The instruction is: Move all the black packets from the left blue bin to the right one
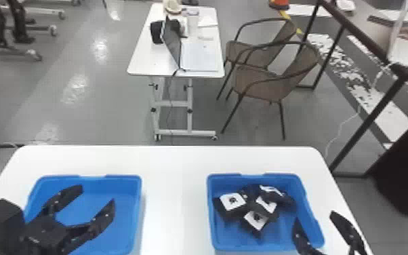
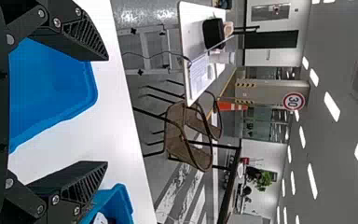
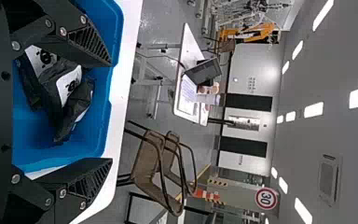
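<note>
Over the left blue bin [image 1: 134, 210], whose visible floor is bare, my left gripper [image 1: 97, 193] stands open with nothing between its fingers. Several black packets with white labels [image 1: 257, 219] lie piled in the right blue bin [image 1: 213, 234]. My right gripper [image 1: 315, 217] is open at that bin's near right corner, its fingers spread and holding nothing. The left wrist view has the left gripper [image 2: 107, 111] wide apart, with the left bin [image 2: 51, 93] beyond. In the right wrist view, the right gripper [image 3: 112, 111] is spread, with the packets [image 3: 67, 88] in the bin [image 3: 100, 116].
Both bins stand on a white table [image 1: 176, 190], with a strip of tabletop between them. Farther off are a small white desk [image 1: 145, 61] with a laptop [image 1: 198, 56], and brown chairs [image 1: 264, 81]. A dark metal frame [image 1: 366, 129] stands at the right.
</note>
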Controlling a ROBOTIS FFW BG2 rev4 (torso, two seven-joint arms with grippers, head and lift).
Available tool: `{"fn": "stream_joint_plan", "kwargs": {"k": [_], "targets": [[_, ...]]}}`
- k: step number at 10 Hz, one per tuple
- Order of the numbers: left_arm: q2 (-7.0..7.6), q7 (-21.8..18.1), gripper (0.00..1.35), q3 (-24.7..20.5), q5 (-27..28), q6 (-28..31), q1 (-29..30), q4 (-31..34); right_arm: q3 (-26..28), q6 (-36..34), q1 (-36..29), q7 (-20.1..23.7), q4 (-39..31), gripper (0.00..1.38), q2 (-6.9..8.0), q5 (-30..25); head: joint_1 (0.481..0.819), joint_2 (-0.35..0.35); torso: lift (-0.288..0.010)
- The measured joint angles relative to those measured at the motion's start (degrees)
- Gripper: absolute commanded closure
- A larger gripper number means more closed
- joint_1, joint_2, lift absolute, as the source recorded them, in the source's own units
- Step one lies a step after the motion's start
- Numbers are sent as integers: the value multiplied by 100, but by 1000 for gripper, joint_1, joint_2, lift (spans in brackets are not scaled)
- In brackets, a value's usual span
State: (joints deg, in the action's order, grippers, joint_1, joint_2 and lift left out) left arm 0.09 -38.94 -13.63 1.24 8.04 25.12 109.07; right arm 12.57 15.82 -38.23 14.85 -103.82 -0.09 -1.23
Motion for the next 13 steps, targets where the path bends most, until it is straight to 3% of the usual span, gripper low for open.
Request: {"fn": "stream_joint_plan", "kwargs": {"k": [13], "targets": [[0,-123,249,45,-68,181,-139,-1,0,0,115,0,64,320,0,94,695,-112,0]]}}
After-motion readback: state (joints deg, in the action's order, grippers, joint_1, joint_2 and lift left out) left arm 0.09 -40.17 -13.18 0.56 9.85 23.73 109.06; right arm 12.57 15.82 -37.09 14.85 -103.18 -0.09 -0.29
